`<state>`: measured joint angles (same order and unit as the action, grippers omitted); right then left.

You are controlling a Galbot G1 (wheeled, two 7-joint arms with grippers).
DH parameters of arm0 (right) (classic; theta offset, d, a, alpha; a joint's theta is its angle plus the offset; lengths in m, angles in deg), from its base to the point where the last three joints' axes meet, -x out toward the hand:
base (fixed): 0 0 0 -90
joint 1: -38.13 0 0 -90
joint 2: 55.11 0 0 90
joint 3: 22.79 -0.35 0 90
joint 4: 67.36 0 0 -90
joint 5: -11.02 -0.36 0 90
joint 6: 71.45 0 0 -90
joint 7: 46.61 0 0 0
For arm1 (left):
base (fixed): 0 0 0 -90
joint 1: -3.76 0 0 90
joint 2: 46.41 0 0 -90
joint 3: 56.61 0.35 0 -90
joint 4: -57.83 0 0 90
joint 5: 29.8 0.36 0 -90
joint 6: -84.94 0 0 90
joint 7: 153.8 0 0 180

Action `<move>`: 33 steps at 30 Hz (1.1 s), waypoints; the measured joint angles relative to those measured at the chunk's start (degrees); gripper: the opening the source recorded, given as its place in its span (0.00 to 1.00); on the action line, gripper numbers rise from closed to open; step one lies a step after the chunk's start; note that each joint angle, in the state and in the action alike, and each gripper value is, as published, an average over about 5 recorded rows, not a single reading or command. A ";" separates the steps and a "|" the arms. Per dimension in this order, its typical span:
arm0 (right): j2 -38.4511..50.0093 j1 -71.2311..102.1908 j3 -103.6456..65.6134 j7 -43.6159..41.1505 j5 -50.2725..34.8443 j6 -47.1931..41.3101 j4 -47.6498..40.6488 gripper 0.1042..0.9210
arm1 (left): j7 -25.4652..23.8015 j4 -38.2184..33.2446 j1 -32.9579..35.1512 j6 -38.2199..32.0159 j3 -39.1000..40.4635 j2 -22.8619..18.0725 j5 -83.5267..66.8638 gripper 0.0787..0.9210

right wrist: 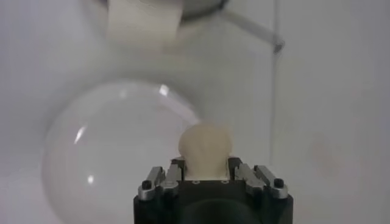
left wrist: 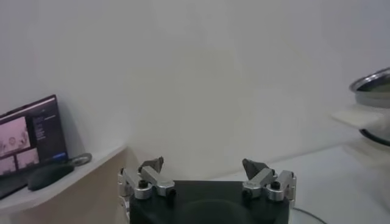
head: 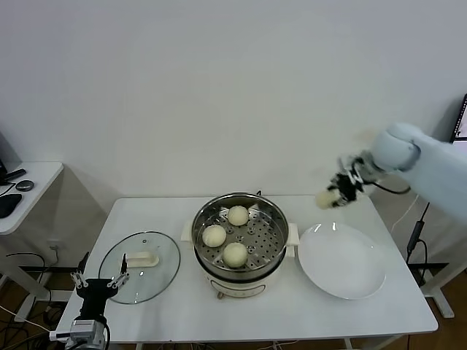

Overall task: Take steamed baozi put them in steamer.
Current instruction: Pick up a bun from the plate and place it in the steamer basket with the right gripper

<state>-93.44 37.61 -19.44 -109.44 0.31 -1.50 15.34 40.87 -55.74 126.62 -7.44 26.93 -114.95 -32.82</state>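
Right gripper (head: 330,197) is up at the right of the frame, fingers clenched on one bun (right wrist: 205,146) above the plate (head: 341,260). Three buns sit in the steamer (head: 239,235), center. Left gripper (head: 98,283) waits bottom left, fingers spread.

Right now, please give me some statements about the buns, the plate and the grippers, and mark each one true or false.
1. Three baozi lie in the steamer. True.
2. The right gripper is empty. False: it is shut on a fourth baozi, lifted above the table.
3. The plate holds two buns. False: it holds none.
4. The glass lid covers the steamer. False: it lies on the table beside it.
5. The left gripper is open, holding nothing. True.
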 measured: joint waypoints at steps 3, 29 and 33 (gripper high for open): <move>-2.81 -4.11 4.14 2.00 -4.99 -3.26 2.60 0.41 | -0.01 -0.09 -0.08 0.03 -0.04 -0.09 -0.01 0.88; -19.92 -0.78 12.89 10.42 -13.64 -18.76 1.58 0.41 | 0.21 -0.76 0.60 -0.22 -2.41 -0.78 -1.25 0.88; -20.16 0.29 12.92 10.54 -12.43 -19.13 1.15 0.42 | 0.20 -0.77 0.49 -0.25 -2.18 -1.05 -1.15 0.88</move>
<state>-113.60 37.90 -6.52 -98.90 -12.12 -20.63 16.50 41.07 -56.50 127.11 -7.70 24.75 -116.00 -33.97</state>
